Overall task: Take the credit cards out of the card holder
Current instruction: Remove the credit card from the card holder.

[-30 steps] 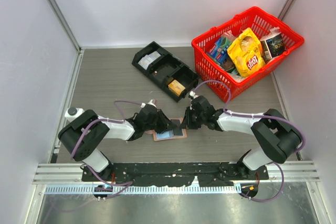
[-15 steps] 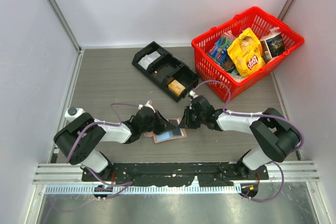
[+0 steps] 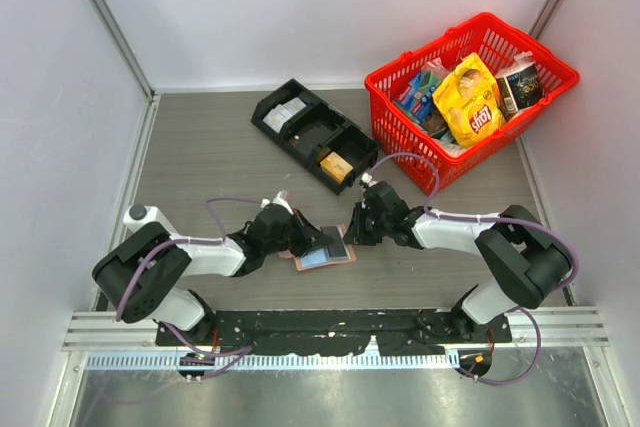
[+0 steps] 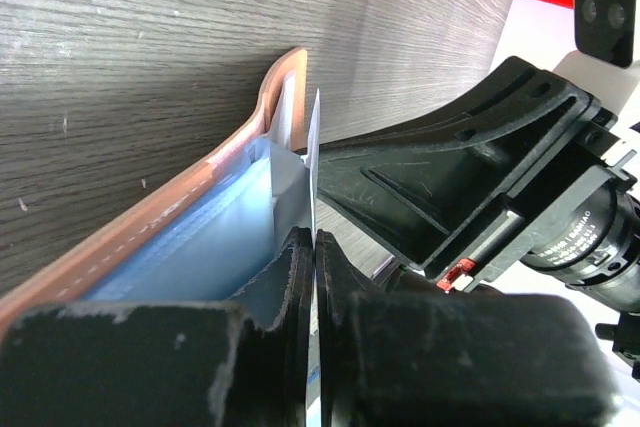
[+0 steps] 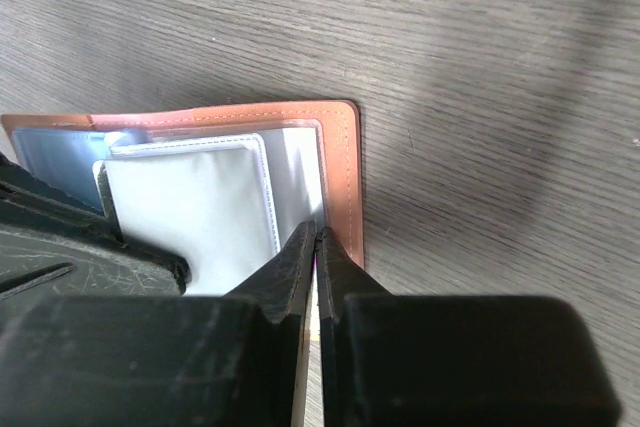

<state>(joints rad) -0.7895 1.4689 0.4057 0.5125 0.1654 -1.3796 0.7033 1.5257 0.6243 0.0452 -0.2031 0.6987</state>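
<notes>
1. The card holder (image 3: pixel 322 255) lies open on the table (image 3: pixel 200 167), close to the front, between the two arms.
2. The left gripper (image 4: pixel 313 242) is squeezed shut on a thin clear sleeve page of the holder. The page stands on its edge, just above the blue inside part of the holder.
3. The right gripper (image 5: pixel 317 237) is squeezed shut too. It pinches the thin right side of the card holder. I think it is keeping the holder from sliding.
4. The lower end of the page is hidden by the fingers, so I cannot tell if there is a card in its pocket.
5. I think the job is only just started. No card is on its way out yet.
6. More pale sheets show inside the holder in the right wrist view. I cannot tell how many are cards. They look like the part that is left to do.
</notes>
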